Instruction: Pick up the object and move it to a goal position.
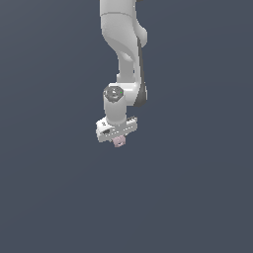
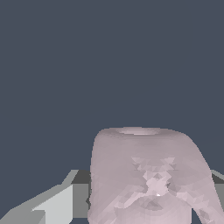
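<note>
A white robot arm (image 1: 123,49) hangs down against a plain dark grey background. Its gripper (image 1: 118,140) has its fingers (image 2: 52,205) clenched on a small pale pink lumpy blob (image 1: 118,142), which sits between them just under the hand.

This is a bare simulated scene, not a real room: a flat, even slate-grey backdrop (image 1: 49,197) fills both views with no texture or furniture. The white arm (image 1: 123,44) is smooth and shaded like a render, and the pink object (image 2: 148,175) shows faceted polygon surfaces.
</note>
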